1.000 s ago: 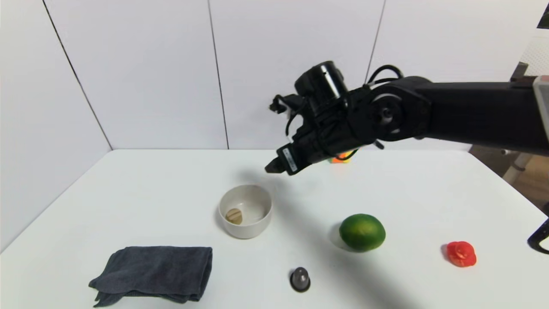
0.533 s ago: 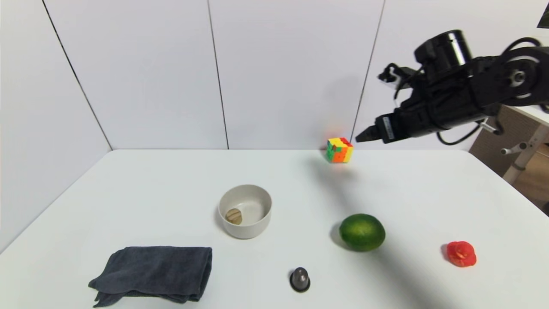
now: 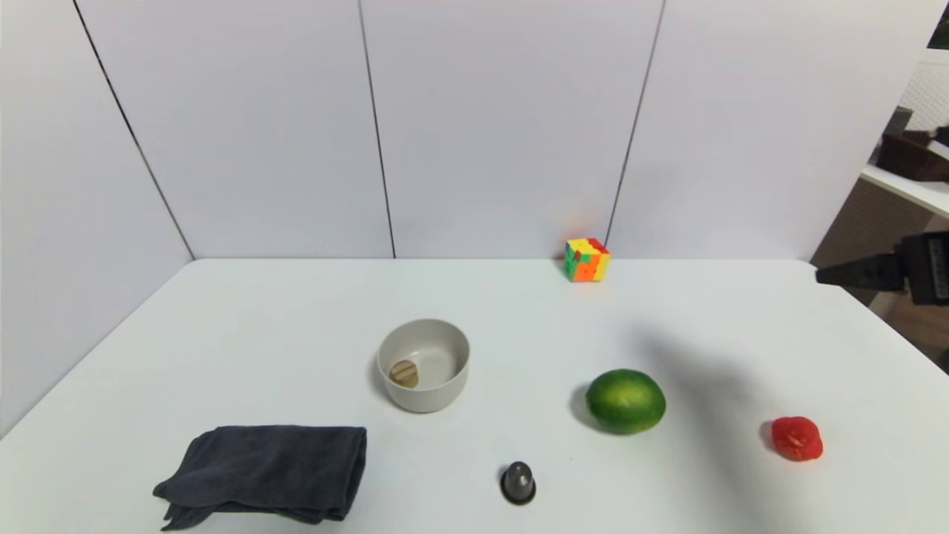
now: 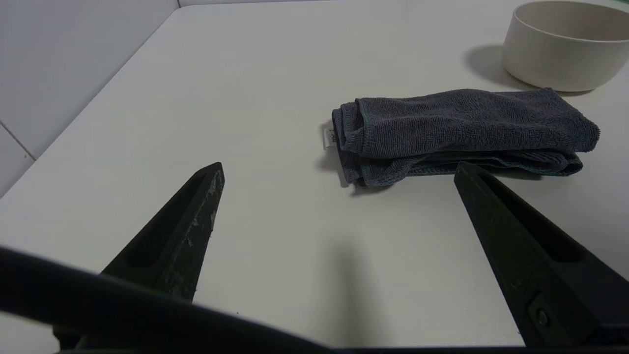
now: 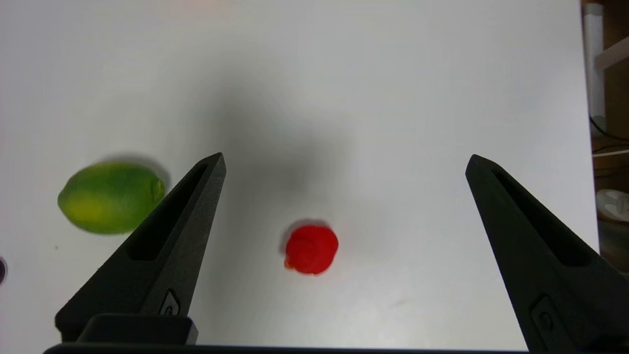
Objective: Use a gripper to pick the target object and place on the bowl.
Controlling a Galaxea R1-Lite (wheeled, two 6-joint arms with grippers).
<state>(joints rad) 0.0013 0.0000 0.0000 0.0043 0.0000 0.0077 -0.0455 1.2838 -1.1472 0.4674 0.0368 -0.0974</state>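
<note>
The small tan target object [image 3: 405,373] lies inside the light grey-beige bowl [image 3: 452,386] in the middle of the white table. The bowl also shows in the left wrist view [image 4: 560,59]. My right gripper [image 5: 344,167] is open and empty, high above the table's right side, over the red lumpy object [image 5: 311,249]. In the head view only its tip [image 3: 845,274] shows at the right edge. My left gripper [image 4: 336,169] is open and empty, low over the table near the front left, short of the grey cloth [image 4: 462,128].
A folded dark grey cloth [image 3: 267,471] lies front left. A green lime [image 3: 626,401], a red lumpy object [image 3: 797,438] and a dark grey dome [image 3: 518,482] lie to the right and front. A coloured cube [image 3: 587,259] stands at the back.
My right arm has swung from above the bowl far to the right and almost out of the head view. The target object stays in the bowl.
</note>
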